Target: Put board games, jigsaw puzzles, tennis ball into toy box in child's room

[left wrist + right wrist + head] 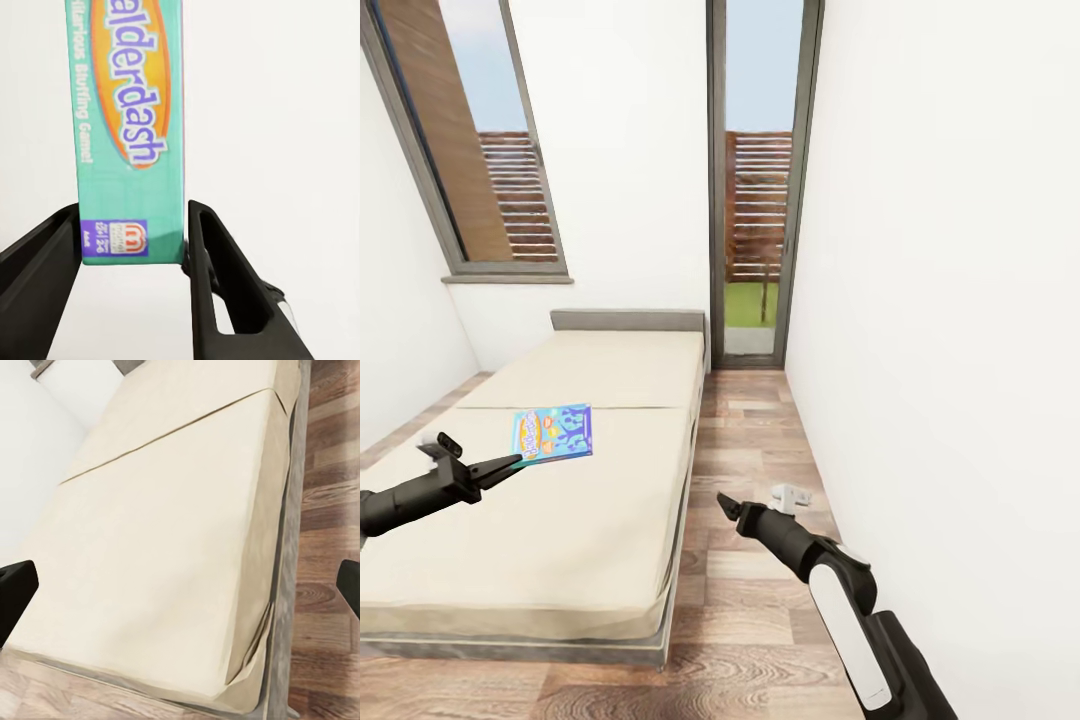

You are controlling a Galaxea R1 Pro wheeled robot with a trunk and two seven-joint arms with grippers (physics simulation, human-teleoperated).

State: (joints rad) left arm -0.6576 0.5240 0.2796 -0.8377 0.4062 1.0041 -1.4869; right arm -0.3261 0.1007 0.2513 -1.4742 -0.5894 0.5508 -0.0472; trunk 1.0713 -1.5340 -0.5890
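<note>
Left gripper clamps the near edge of the board game over the bed. Right gripper spread wide, holding nothing, over the floor right of the bed.

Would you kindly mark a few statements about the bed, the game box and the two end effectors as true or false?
1. The left end effector has a board game between its fingers. True.
2. The board game's cover is mostly red. False: it is teal-blue with an orange oval.
3. The right end effector hangs over the wood floor beside the bed. True.
4. The right end effector grips a tennis ball. False: its fingers stand wide apart with nothing between them.
5. The bed stands against the right-hand wall. False: floor separates them.
</note>
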